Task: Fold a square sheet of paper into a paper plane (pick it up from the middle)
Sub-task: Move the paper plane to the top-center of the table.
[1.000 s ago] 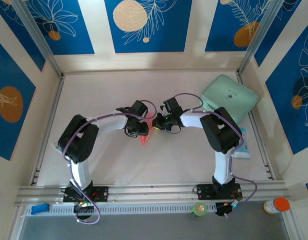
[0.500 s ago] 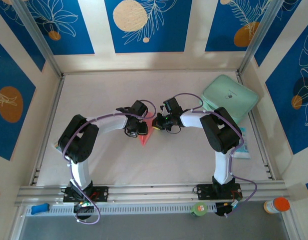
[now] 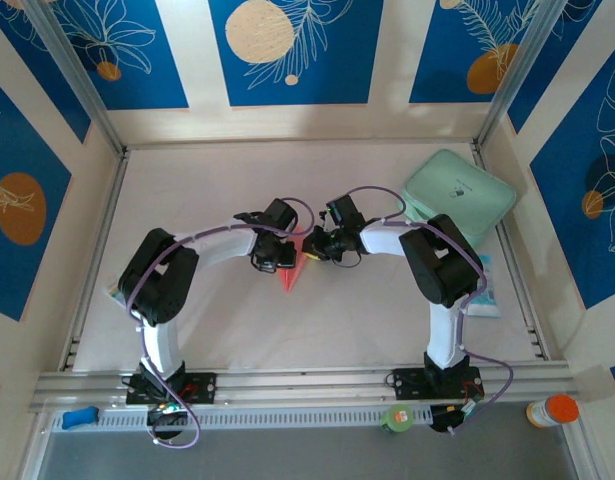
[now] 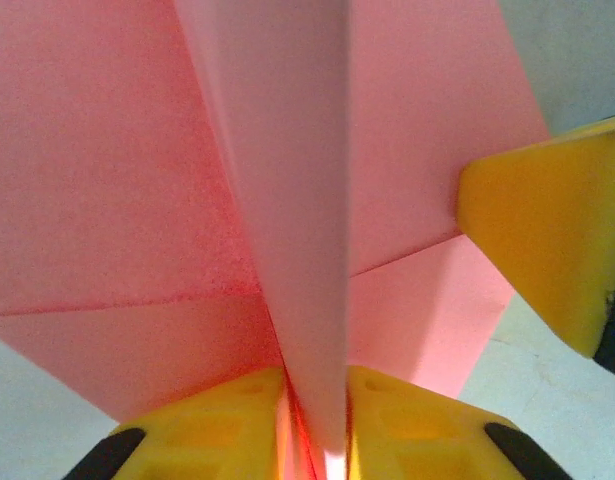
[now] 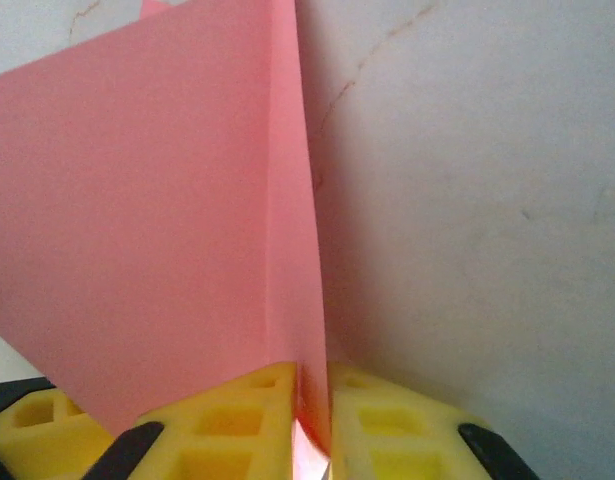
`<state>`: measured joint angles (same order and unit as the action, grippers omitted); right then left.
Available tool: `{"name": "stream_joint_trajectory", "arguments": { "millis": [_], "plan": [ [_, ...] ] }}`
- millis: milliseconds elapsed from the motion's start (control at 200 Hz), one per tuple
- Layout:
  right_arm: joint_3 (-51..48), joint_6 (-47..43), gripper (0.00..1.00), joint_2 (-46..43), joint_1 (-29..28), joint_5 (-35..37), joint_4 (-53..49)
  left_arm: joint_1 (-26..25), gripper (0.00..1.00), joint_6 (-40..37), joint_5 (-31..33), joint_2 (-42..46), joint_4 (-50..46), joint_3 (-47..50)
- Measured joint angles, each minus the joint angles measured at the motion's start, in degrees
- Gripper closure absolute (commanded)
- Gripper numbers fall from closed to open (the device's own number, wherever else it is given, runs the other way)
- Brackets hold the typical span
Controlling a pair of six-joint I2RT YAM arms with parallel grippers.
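The left arm (image 3: 212, 248) has slid a little to the right, from its bent elbow to its wrist. This brings the left gripper (image 3: 284, 258) closer against the left side of the pink paper (image 3: 297, 266). From its wrist, its yellow fingers (image 4: 217, 430) now press the paper's raised middle fold from both sides. The paper's sharp near tip (image 3: 290, 288) has swung slightly right on the table (image 3: 207, 190). Both shifts are small.
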<state>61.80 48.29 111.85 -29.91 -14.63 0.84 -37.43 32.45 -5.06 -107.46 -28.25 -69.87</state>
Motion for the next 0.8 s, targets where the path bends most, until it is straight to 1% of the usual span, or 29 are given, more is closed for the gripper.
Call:
{"name": "stream_joint_trajectory", "arguments": {
  "millis": [40,140,300,385,575,800],
  "plan": [
    [-0.4,0.0,0.75,-0.3,0.1,0.0,0.1,0.0,0.85,0.0,0.1,0.0,-0.2,-0.2],
    [-2.2,0.0,0.63,-2.8,0.7,0.7,-0.1,0.0,0.89,0.0,0.1,0.0,-0.5,-0.4],
    [-5.9,-0.4,0.46,-10.2,2.0,4.6,-0.7,0.0,0.9,-1.1,1.4,0.0,-2.1,-2.1],
    [-8.2,-0.7,0.41,-14.6,2.6,7.5,-1.4,0.1,0.9,-2.3,2.8,-0.1,-3.5,-4.4],
    [-12.8,-2.1,0.38,-22.4,3.7,14.6,-4.4,1.6,0.9,-5.6,5.6,-4.2,-5.0,-13.6],
    [-15.7,-2.5,0.38,-25.5,4.3,17.9,-6.6,4.3,0.9,-8.0,7.2,-14.3,-7.6,-26.5]
  ]
}}
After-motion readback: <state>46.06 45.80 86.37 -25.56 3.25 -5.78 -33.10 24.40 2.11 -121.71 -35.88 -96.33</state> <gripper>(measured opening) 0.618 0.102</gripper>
